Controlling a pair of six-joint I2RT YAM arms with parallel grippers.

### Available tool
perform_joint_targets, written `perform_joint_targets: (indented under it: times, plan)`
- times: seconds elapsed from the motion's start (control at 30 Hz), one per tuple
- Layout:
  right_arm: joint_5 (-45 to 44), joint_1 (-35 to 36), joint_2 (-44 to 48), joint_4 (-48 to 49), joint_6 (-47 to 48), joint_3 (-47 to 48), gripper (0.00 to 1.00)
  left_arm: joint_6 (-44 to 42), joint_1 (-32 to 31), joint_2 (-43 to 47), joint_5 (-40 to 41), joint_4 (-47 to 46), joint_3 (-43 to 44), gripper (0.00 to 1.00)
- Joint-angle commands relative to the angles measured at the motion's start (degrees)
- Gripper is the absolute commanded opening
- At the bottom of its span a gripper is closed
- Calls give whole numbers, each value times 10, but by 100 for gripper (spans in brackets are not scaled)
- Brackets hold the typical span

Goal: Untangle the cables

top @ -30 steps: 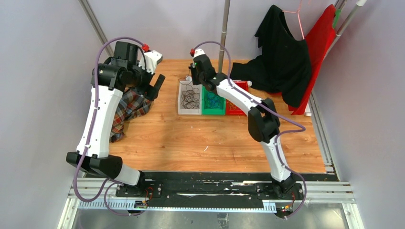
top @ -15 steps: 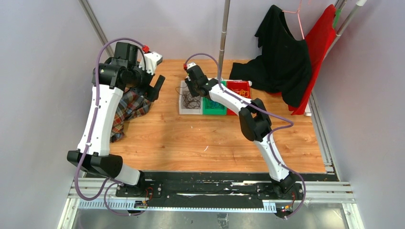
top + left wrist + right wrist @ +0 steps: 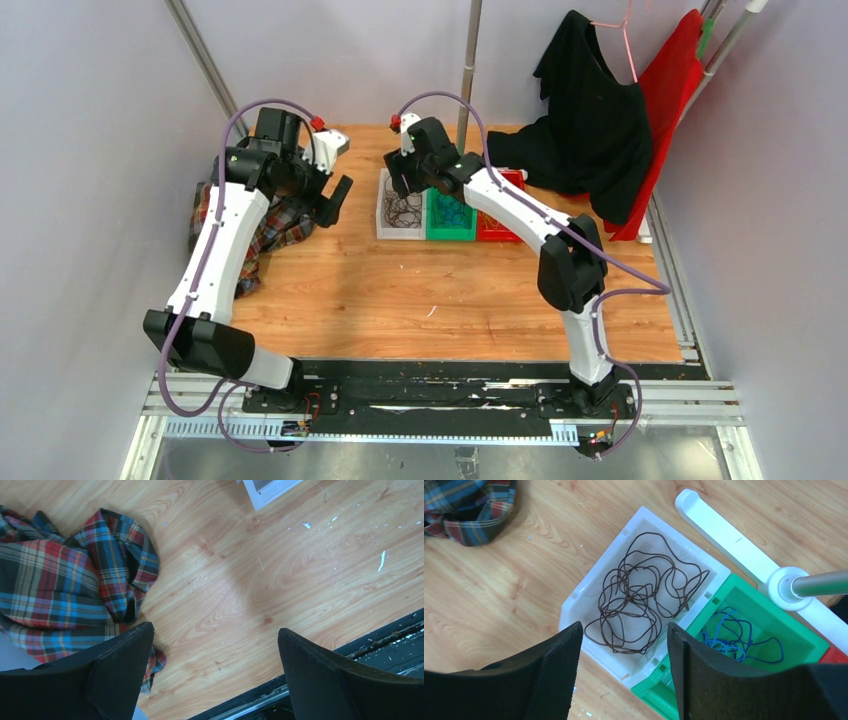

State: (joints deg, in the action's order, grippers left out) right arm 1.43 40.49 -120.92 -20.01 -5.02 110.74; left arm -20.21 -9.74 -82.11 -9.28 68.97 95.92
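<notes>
A dark brown cable (image 3: 639, 595) lies in loose loops inside a white bin (image 3: 579, 597). Beside it, a blue cable (image 3: 736, 640) is curled in a green bin (image 3: 774, 612). My right gripper (image 3: 624, 627) hovers open well above the white bin, with nothing between its fingers. In the top view it (image 3: 400, 182) hangs over the white bin (image 3: 385, 225) at the back of the table. My left gripper (image 3: 215, 628) is open and empty above bare wood, next to a plaid cloth (image 3: 65, 580).
A red bin (image 3: 505, 180) stands right of the green bin (image 3: 447, 225), partly under the right arm. A white stand (image 3: 744, 550) with a metal pole (image 3: 468, 70) sits behind the bins. Black and red garments (image 3: 590, 130) hang at the back right.
My right gripper went from shut to open and rose off the white bin, leaving the brown cable in it. The left arm came down slightly.
</notes>
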Motion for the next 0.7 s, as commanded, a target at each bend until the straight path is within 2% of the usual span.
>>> perform_joint_targets:
  times: [0.0, 0.07, 0.13, 0.17, 0.33, 0.4, 0.57, 0.67]
  plan:
    - [45, -11, 31, -13, -8, -31, 61, -11, 6, 15, -19, -50, -27, 99]
    - [59, -18, 46, -8, -18, -49, 61, -14, 7, 16, -20, -52, -39, 99]
    - [64, -22, 68, 11, -30, -79, 66, -11, 8, 25, -23, -62, -61, 98]
    - [66, -23, 93, 24, -37, -99, 70, -8, 8, 31, -24, -69, -73, 98]
    - [18, -23, 218, 78, -57, -220, 71, 29, 36, 74, -37, -158, -154, 98]
    - [-63, -23, 283, 106, -64, -291, 71, 57, 57, 100, -57, -230, -211, 98]
    - [-402, -42, 442, 262, -94, -544, 71, 126, 76, 177, -33, -515, -447, 98]
    - [-489, -79, 492, 284, -106, -633, 72, 153, 76, 191, -16, -669, -561, 98]
